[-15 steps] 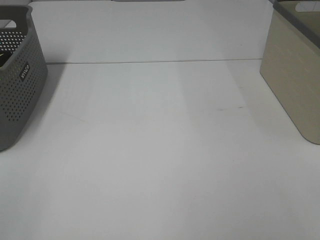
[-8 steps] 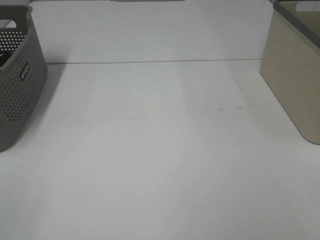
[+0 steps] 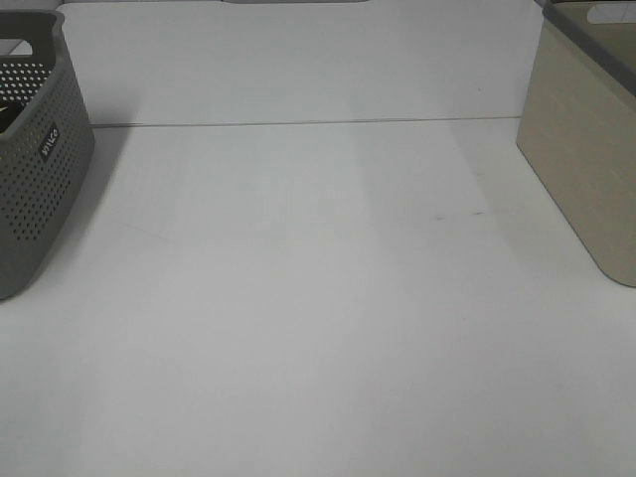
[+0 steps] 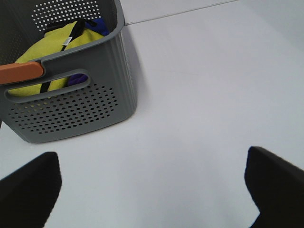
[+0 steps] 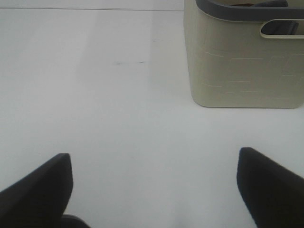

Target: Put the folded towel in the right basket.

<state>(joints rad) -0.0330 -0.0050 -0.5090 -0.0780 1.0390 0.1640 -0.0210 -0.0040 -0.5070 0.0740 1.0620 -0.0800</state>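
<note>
The right basket (image 3: 588, 149) is beige with a dark grey rim and stands at the table's right edge; it also shows in the right wrist view (image 5: 244, 57). No loose folded towel shows on the table. The left grey perforated basket (image 3: 35, 159) holds yellow cloth (image 4: 52, 52) and something blue, seen in the left wrist view (image 4: 71, 95). My left gripper (image 4: 152, 190) is open and empty above bare table near the grey basket. My right gripper (image 5: 152, 190) is open and empty, short of the beige basket. Neither gripper shows in the exterior view.
The white table (image 3: 318, 298) spreads between the two baskets. A seam line (image 3: 298, 123) runs across its far part. An orange strip (image 4: 19, 72) sits on the grey basket's rim.
</note>
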